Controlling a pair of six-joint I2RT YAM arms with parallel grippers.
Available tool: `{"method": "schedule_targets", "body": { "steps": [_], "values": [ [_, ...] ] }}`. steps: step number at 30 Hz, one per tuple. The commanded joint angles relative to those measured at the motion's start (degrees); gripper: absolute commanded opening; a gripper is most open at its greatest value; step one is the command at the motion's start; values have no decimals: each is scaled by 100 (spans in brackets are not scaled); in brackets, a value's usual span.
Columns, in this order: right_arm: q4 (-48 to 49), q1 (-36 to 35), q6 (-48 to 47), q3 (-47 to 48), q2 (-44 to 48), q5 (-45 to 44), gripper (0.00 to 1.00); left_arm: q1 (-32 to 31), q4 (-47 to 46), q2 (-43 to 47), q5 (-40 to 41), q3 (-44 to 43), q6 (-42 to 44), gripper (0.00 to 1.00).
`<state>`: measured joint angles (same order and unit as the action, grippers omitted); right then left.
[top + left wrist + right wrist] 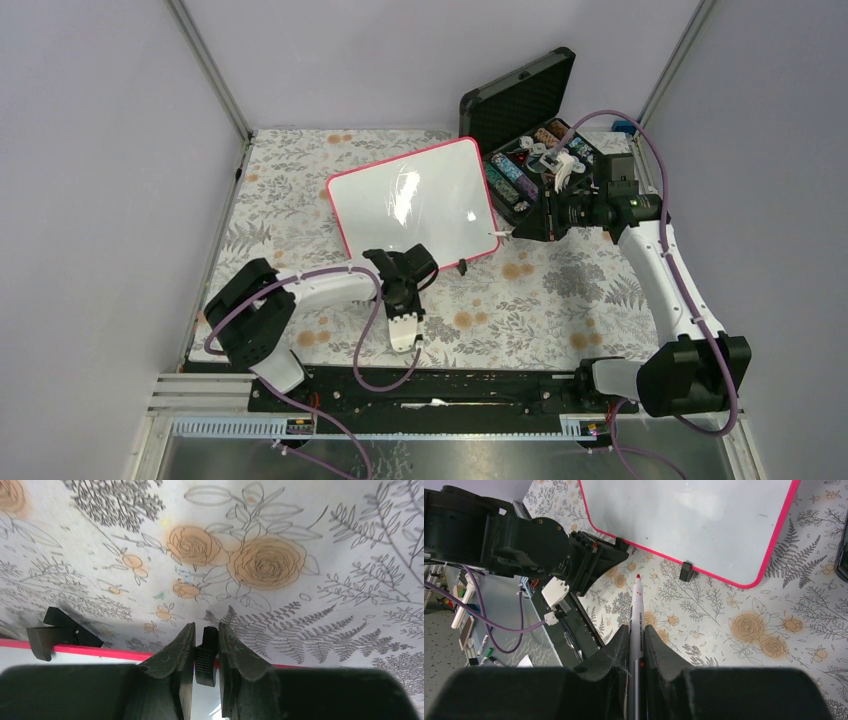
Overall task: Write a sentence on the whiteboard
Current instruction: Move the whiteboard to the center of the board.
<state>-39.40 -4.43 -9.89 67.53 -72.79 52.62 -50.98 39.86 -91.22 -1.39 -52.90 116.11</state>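
Gripping the marker (638,605) in my right tool (636,636), I am clamping my left tool (206,630) on the foot (206,659) of the whiteboard (410,205), probably light and slippery.

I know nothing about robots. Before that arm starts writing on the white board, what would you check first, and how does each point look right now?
1. Pen gripped: the right gripper is shut on the white marker pen. Ok.
2. Cap off: its red tip is bare. Ok.
3. Board steadied: the left gripper clamps a small black foot of the glossy white, red-framed whiteboard. Ok.
4. Writing room: the board's face looks blank. Ok.
5. Tip on the board: it shows against the floral tablecloth, short of the frame. Not ok.
6. Ink flows: cannot tell.
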Motion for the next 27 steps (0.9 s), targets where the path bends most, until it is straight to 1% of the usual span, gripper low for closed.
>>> {"method": "schedule_targets", "body": {
  "steps": [1,12,13,15,18,20,22,24,25,27],
  "values": [
    [-103,38,-153,41,193,170,0,-296,216,135,-147,-91,-33,0],
    [-165,38,-200,69,143,214,0,-808,216,295,-102,179,-486,0],
    [-165,38,-198,68,142,214,0,-826,216,312,-112,188,-505,2],
    [-165,41,-207,59,141,211,0,-855,215,325,-129,193,-555,11],
    [-161,38,-228,54,151,205,0,-922,220,375,-143,193,-657,33],
    [-161,38,-241,54,166,205,0,-992,224,422,-126,166,-828,43],
    [-170,38,-274,69,210,232,0,-1042,313,473,-148,72,-1018,52],
    [-173,40,-321,83,244,331,0,-1062,457,547,-219,-83,-1287,59],
    [-173,31,-351,84,266,357,0,-1063,580,595,-339,-210,-1388,62],
    [-161,-13,-400,114,294,445,0,-1063,811,697,-634,-486,-1799,72]
  ]
}}
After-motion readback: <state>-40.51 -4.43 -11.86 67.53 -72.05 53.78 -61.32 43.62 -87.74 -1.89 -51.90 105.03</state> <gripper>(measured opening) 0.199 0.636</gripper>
